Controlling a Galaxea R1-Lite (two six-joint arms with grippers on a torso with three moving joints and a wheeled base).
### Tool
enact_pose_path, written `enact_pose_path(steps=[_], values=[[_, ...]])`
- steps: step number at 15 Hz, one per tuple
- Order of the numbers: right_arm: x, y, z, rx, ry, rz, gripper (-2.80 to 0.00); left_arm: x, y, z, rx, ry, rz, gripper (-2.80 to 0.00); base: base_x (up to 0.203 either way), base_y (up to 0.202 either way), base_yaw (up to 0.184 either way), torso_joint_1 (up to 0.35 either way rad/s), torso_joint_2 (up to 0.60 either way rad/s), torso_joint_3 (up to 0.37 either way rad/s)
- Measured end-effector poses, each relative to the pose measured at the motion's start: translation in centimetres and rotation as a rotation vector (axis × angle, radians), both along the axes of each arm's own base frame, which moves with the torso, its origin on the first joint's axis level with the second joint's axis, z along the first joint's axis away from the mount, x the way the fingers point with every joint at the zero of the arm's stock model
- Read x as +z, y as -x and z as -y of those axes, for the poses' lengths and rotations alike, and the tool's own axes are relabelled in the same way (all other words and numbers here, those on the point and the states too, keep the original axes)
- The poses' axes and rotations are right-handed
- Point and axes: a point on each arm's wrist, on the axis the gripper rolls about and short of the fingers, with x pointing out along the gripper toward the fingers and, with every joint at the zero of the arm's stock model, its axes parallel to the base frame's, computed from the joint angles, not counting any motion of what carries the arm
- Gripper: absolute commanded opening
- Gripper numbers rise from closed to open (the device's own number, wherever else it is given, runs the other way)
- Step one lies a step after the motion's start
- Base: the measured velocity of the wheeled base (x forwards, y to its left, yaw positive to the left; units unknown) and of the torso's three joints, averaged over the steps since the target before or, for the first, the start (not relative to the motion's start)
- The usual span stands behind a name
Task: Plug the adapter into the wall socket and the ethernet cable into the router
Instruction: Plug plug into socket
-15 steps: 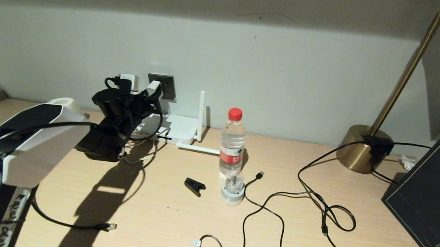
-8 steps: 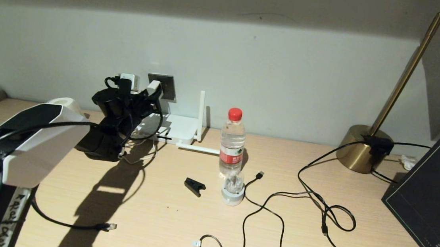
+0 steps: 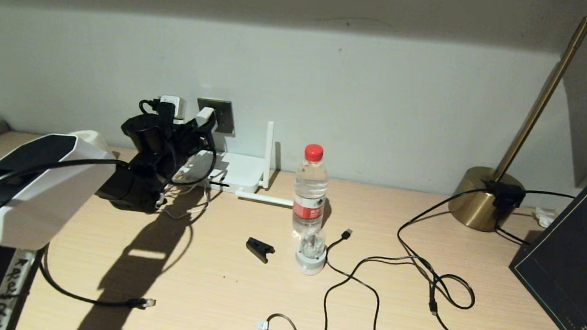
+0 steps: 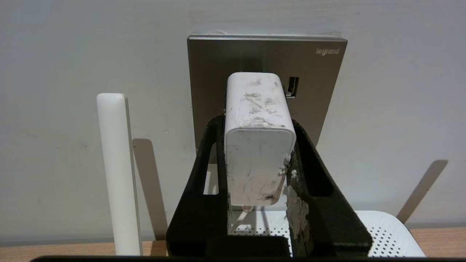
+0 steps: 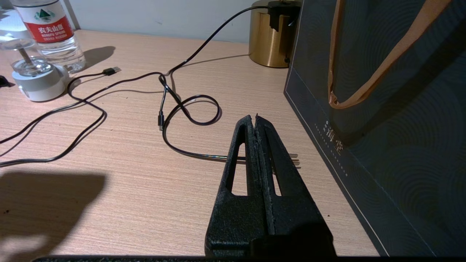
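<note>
The left gripper (image 4: 256, 145) is clamped on the adapter (image 4: 257, 145), one black finger on each side of the scuffed white block, and holds it up against the wall socket (image 4: 313, 98). The adapter's far end meets the grey plate's face; whether its pins are seated cannot be told. A thin white cord leaves the adapter's near end, toward the router (image 4: 382, 233), which lies on the desk directly below the wall socket. One white antenna (image 4: 116, 174) stands upright beside the wall socket. In the head view the left gripper (image 3: 203, 121) reaches the wall socket (image 3: 222, 116) at the wall, with the router (image 3: 237, 173) just under it. The ethernet cable (image 3: 101, 301) lies on the wooden desk (image 3: 208, 285) well in front of the wall socket, its clear-tipped plug free near the desk's front edge. A water bottle (image 3: 310, 188) stands to the right of the wall socket, and a brass lamp (image 3: 484, 197) much farther right. The right gripper (image 5: 256, 122) hovers with its fingers pressed together and nothing between them, well away from the wall socket, beside a dark paper bag (image 5: 382, 109) and above a black lamp cord (image 5: 189, 109).
</note>
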Motion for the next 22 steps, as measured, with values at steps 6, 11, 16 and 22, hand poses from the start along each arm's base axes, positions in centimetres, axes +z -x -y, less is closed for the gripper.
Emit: enact_pose_path(steps=[6, 11, 16, 22], values=[[0.0, 0.0, 0.0, 0.0, 0.0, 0.0, -2.8, 0.52, -0.1, -0.2, -0.004, -0.005, -0.02, -2.8, 0.0, 0.0, 0.0, 0.0, 0.0, 0.0], [0.0, 0.0, 0.0, 0.0, 0.0, 0.0, -2.8, 0.85, -0.4, -0.13, -0.005, -0.005, -0.024, -2.8, 0.0, 0.0, 0.0, 0.0, 0.0, 0.0], [0.0, 0.0, 0.0, 0.0, 0.0, 0.0, -2.8, 1.08, -0.39, 0.01, -0.013, -0.008, -0.031, -2.8, 0.0, 0.0, 0.0, 0.0, 0.0, 0.0], [0.0, 0.0, 0.0, 0.0, 0.0, 0.0, -2.8, 0.85, -0.73, 0.71, 0.017, 0.006, -0.023, -2.8, 0.0, 0.0, 0.0, 0.0, 0.0, 0.0]])
